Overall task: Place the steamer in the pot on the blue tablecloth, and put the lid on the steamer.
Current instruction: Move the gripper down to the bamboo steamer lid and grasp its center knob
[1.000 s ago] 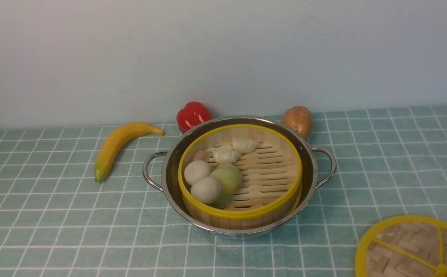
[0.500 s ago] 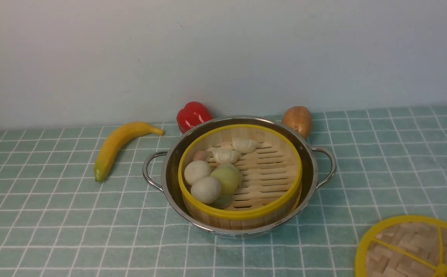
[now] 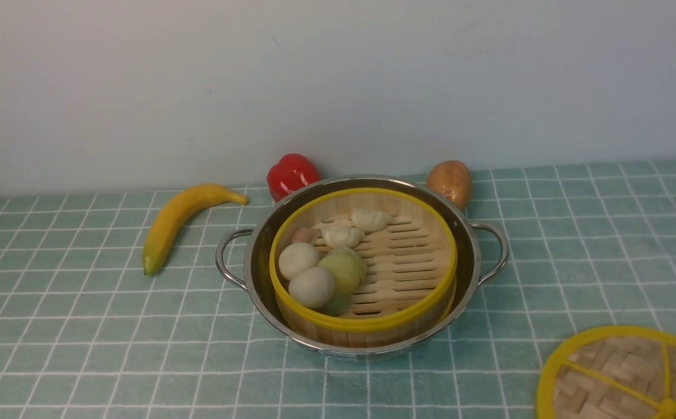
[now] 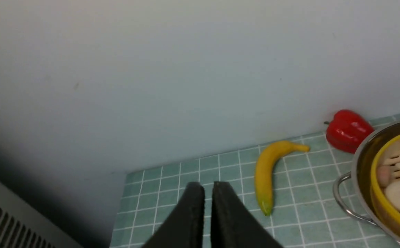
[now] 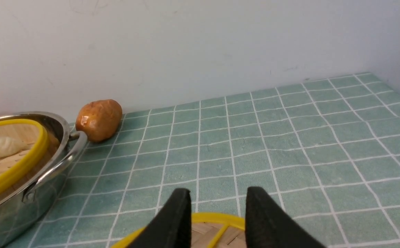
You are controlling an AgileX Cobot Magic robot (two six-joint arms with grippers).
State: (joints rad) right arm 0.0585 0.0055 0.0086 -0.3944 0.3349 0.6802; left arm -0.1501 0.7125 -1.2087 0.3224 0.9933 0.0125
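Since the steamer [image 3: 407,314] already sits in the pot [image 3: 256,256] on the blue tablecloth [image 3: 81,337], only the lid [image 3: 617,366] remains, flat on the cloth right-front of the pot. The right gripper [image 5: 217,196] is spread open over the lid. The left gripper [image 4: 208,187] is nearly closed and empty, left of the pot. The banana [image 3: 174,221] lies left of the pot, and the pepper [image 3: 292,171] and potato [image 3: 449,180] hug the pot's far side, so the path looks clear.

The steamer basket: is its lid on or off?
Off. The steamer sits uncovered in the pot, dumplings showing, while the lid lies flat on the blue tablecloth nearby.
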